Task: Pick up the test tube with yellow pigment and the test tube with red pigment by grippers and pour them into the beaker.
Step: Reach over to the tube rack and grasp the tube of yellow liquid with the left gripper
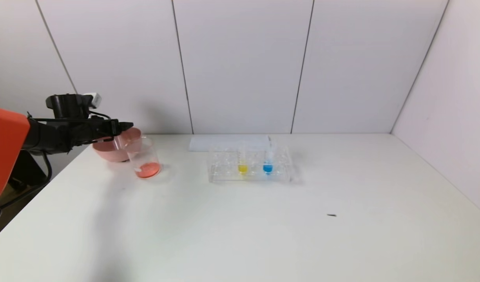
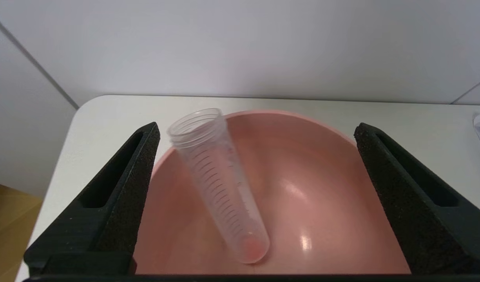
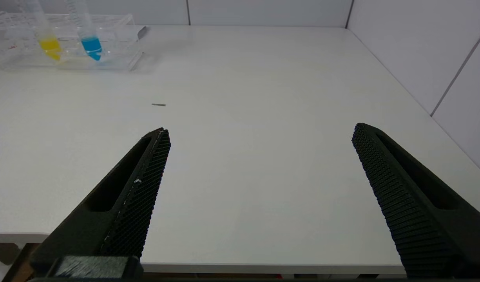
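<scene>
Two black fingers of the left gripper [image 2: 255,129] stand wide apart above the pink bowl [image 2: 322,164], gripping nothing. Between them the test tube with red pigment [image 2: 220,184], almost empty, leans inside the bowl. Just beside the bowl, the beaker [image 1: 145,158] holds red-orange liquid. Farther off, the test tube with yellow pigment [image 1: 242,161] stands in the clear rack [image 1: 224,172]. Near the table's [image 3: 263,98] front edge, the right gripper [image 3: 259,133] hangs spread and empty.

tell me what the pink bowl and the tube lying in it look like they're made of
Pink bowl: looks like smooth glossy plastic, going by the bright highlights on its inner wall; glazed ceramic can't be ruled out.
Tube: clear, likely plastic, with moulded screw threads at the mouth, printed graduation lines, and a reddish trace at its rounded bottom.
</scene>
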Available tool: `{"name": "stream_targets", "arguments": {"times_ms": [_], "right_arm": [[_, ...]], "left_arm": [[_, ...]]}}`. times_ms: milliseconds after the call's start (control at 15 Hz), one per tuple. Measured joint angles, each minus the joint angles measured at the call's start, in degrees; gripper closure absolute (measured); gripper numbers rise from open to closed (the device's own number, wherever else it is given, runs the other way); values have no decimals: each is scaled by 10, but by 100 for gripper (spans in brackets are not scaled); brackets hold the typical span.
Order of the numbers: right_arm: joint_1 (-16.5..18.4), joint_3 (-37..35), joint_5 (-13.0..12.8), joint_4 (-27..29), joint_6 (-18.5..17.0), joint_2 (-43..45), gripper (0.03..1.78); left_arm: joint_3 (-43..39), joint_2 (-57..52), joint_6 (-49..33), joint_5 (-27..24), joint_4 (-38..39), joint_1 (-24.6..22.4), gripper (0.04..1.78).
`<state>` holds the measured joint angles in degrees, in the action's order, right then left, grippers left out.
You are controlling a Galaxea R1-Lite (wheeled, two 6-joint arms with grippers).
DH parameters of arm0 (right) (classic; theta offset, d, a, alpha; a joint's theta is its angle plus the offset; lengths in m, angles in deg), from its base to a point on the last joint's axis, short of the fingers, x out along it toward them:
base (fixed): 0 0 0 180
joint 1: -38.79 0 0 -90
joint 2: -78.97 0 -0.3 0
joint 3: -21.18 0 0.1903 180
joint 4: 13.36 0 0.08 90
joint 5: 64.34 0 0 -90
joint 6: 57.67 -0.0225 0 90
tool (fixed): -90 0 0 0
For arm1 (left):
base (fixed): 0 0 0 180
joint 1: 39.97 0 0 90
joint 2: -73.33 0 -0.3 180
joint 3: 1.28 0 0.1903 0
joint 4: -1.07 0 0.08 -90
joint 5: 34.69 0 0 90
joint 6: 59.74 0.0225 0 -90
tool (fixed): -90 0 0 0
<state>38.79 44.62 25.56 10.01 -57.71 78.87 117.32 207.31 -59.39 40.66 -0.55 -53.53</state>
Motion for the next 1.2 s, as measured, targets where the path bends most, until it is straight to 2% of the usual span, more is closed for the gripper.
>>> {"name": "stream_targets", "arguments": {"times_ms": [1200], "right_arm": [[0, 0, 0, 0, 0, 0, 11]], "left_arm": [[-100, -170, 3, 0, 2, -1, 9]]}}
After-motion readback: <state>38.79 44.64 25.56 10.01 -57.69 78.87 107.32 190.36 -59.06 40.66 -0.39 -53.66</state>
